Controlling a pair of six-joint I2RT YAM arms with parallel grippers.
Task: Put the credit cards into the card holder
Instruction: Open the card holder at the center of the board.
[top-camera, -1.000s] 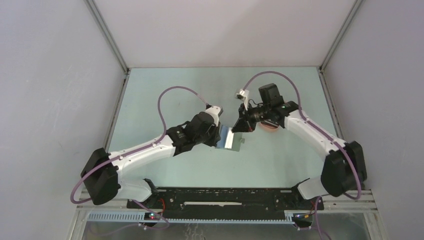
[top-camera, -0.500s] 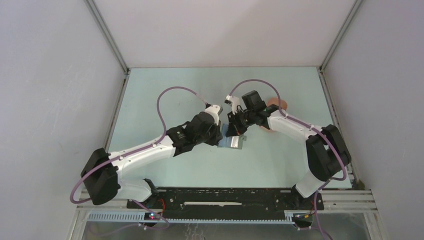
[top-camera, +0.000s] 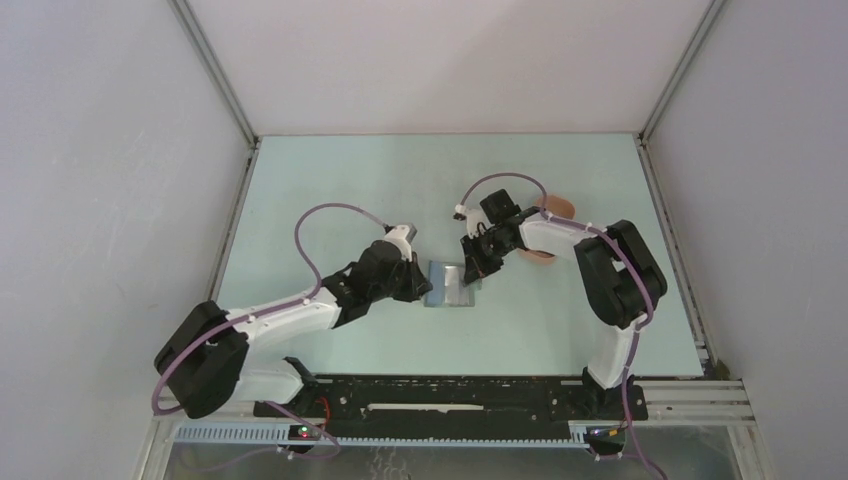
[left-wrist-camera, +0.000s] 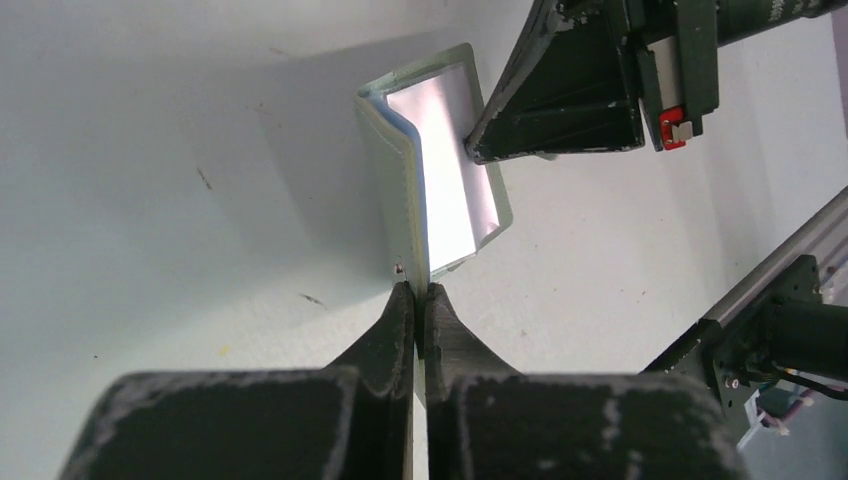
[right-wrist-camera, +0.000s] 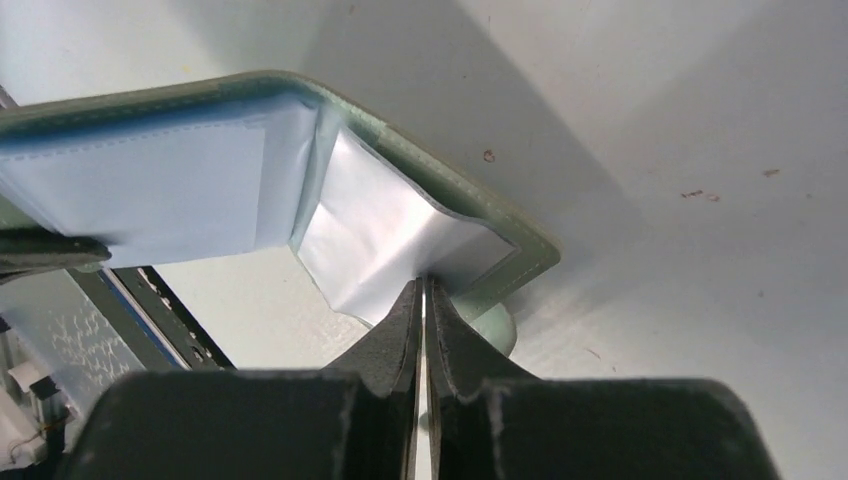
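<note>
The grey-green card holder (top-camera: 443, 291) lies open on the table between the two arms. My left gripper (top-camera: 424, 285) is shut on the edge of its left flap (left-wrist-camera: 385, 170), with the jaws (left-wrist-camera: 420, 292) pressed together on the thin rim. A silvery flexible sheet (left-wrist-camera: 452, 170) rests on the holder's other half, against the pale blue lining (right-wrist-camera: 150, 190). My right gripper (right-wrist-camera: 421, 283) is shut on that sheet's (right-wrist-camera: 380, 238) near edge, just inside the holder's green rim (right-wrist-camera: 480, 200). Its dark fingers (left-wrist-camera: 560, 100) reach the sheet from the right.
A salmon-pink tray (top-camera: 558, 207) sits behind the right forearm, mostly hidden by it. The black base rail (top-camera: 450, 410) runs along the near table edge. Grey walls close in the left, right and back sides.
The right gripper moved almost straight down to the holder and closed. The left arm lowered the holder, its left flap still held up, nearer the table's front.
</note>
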